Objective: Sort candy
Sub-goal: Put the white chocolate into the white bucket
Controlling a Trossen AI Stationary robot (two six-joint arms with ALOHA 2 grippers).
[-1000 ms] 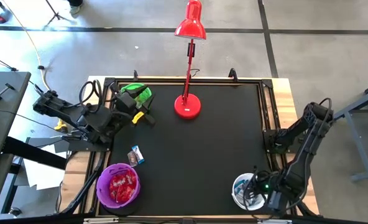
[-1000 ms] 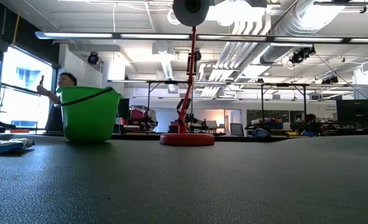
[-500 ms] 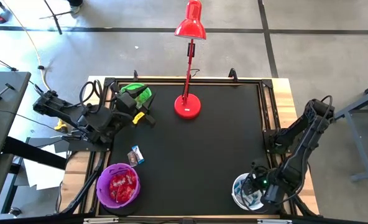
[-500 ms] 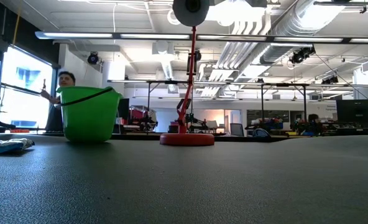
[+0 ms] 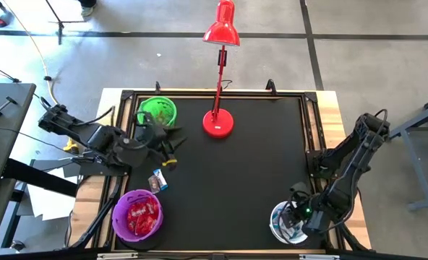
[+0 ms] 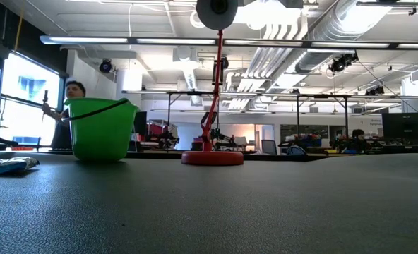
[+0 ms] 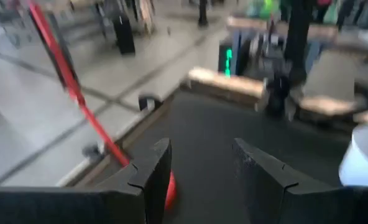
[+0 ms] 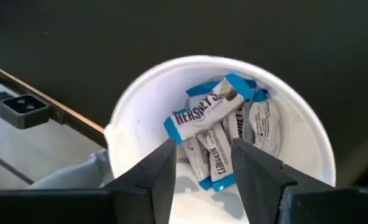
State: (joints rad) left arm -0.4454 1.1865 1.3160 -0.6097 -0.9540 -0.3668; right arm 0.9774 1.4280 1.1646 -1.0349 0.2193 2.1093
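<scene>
One blue-and-white candy (image 5: 158, 180) lies loose on the black mat, also seen in the low view (image 6: 11, 164). Red candy fills the purple bowl (image 5: 120, 206). Several blue-and-white candy pieces (image 8: 212, 134) lie in the white bowl (image 8: 134, 112) at the near right corner. My right gripper (image 8: 202, 168) hangs open just above that bowl (image 5: 275, 217), pointing down, with nothing between its fingers. My left gripper (image 5: 172, 137) stands open in the air beside the green bowl (image 5: 158, 110), toward the near edge from it; its fingers (image 7: 199, 174) are empty.
A red desk lamp (image 5: 218, 123) stands on its round base at the far middle of the mat, its head reaching beyond the far edge. A raised frame borders the mat. The mat's middle and right part lie bare. A person shows in the room behind the green bowl (image 6: 99, 130).
My left gripper has come off the top of the green bowl toward the table's near edge, sinking a little and turning at the wrist; the bowl's inside now shows. My right arm has stayed over the white bowl.
</scene>
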